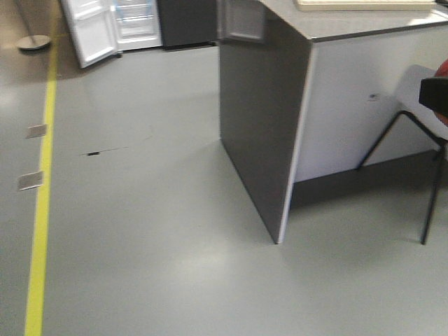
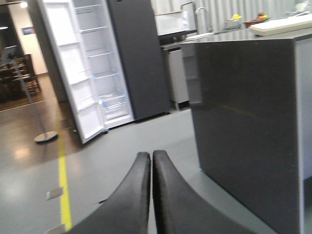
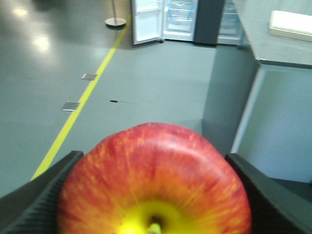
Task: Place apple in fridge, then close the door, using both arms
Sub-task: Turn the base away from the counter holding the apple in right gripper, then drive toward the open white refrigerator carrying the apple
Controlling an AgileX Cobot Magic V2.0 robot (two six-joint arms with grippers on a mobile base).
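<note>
Because the right tool (image 3: 152, 163) fills the lower edge of its wrist view, we see only the ribbed inner faces of its fingers, one pressed on each side of the apple (image 3: 153, 180), whose lower half is cut off. The apple is shiny red, streaked with yellow, turning full yellow round the stem pit. The left tool (image 2: 151, 157) has its dark fingers pressed together tip to tip. Beyond both lies a grey floor (image 1: 154, 231) with a yellow line (image 1: 43, 210) along its left side. A worktop (image 1: 350, 24) with a dark end panel stands at the right, a pale tray (image 1: 364, 4) on it back from the near corner, cropped. Far off and blurred, the fridge (image 2: 105, 63) stands with its door (image 2: 63, 58) swung wide, white inside.
</note>
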